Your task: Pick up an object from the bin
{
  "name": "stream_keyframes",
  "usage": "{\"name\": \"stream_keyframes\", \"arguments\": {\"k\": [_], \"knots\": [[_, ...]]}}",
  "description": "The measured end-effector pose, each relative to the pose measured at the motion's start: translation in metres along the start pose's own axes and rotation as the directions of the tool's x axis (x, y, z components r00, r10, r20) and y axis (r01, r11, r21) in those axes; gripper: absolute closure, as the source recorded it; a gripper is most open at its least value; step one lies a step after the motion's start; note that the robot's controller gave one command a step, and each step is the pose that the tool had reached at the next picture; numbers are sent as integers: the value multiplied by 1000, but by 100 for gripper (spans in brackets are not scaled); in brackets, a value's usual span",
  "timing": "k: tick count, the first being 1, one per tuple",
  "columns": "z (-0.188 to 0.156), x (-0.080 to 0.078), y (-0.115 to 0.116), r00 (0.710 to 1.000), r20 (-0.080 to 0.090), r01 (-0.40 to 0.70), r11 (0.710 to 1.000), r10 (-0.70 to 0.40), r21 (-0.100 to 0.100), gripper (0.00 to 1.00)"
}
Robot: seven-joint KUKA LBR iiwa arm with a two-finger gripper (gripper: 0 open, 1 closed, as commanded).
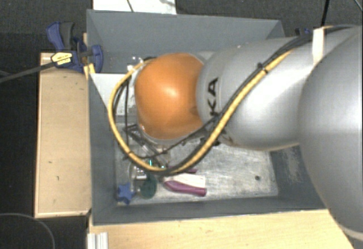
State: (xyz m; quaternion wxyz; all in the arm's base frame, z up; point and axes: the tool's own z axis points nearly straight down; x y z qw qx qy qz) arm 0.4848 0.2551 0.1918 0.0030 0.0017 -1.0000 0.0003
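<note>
The arm (272, 95) comes in from the right and covers most of the bin (187, 29). Its orange cover (167, 95) sits over the left half of the bin floor, close to the left wall. A yellow-and-black cable (122, 129) loops round the cover's left side, passes under it and runs back up along the arm.

The gripper (144, 164) pokes out below the cover as a dark, tangled bit of metal, low over the floor near the bin's front-left corner. The cover and cable hide most of it, so I cannot tell how far open it is, nor whether it has hold of anything.

Three small things lie along the front edge, just under the gripper. A blue piece (123, 193) sits right in the front-left corner, against the left wall. Just beside it, toward the middle, is a dark green round thing (148, 186); it is the nearest to the gripper and lies almost straight below it, but contact cannot be judged. Further along the front edge lies a purple tool (186, 187), long and flat on the floor, with a pale strip (182, 177) along its far side. The floor toward the right wall is bare, scuffed metal.
</note>
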Motion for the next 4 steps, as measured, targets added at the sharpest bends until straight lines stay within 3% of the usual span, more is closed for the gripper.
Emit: {"name": "stream_keyframes", "arguments": {"k": [1, 2, 3, 4], "knots": [[94, -3, -28, 951, 23, 309, 951, -309, -6, 0], [116, 1, -13, 879, 21, 476, 879, -476, 5, 0], [118, 5, -13, 882, 9, 472, 882, -472, 2, 100], [-16, -11, -21, 807, 16, 590, 807, -590, 6, 100]]}}
